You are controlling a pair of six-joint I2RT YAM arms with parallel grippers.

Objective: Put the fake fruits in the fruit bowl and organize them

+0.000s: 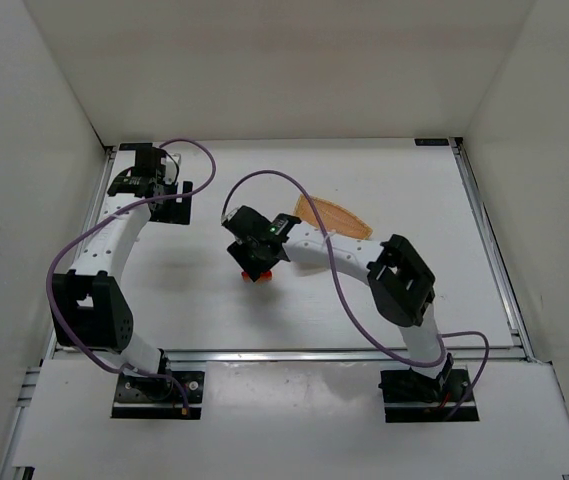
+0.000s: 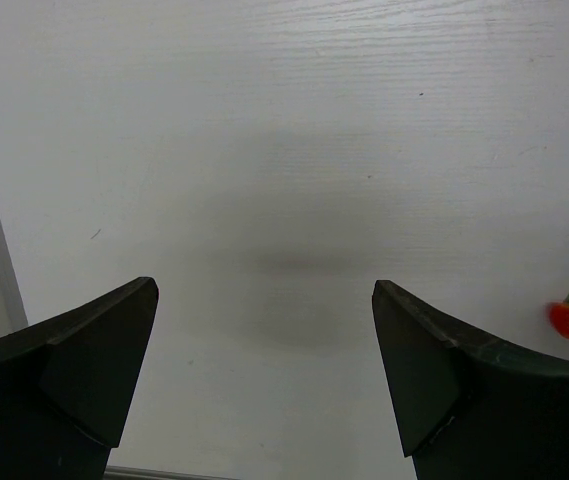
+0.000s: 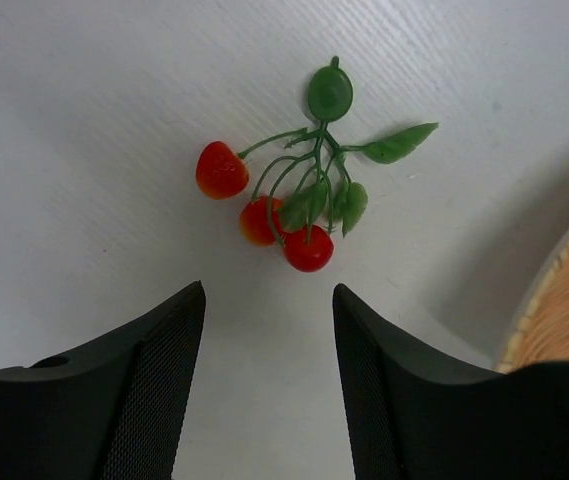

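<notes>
While the left tool (image 2: 264, 288) gapes empty, the right tool (image 3: 269, 290) stands half-spread, short of the fake fruits (image 3: 309, 248).

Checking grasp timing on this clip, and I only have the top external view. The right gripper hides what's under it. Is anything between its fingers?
Observer: No. In the right wrist view the right gripper has its jaws apart with only table showing between them. The fake fruits lie just ahead of it, not inside.
Operator: I only see one red blob. How many fruits?
Observer: Three red balls on one bunch of green stems and leaves.
Operator: And the left gripper?
Observer: The left wrist view shows the left gripper wide open over the table, with nothing in it.
</notes>
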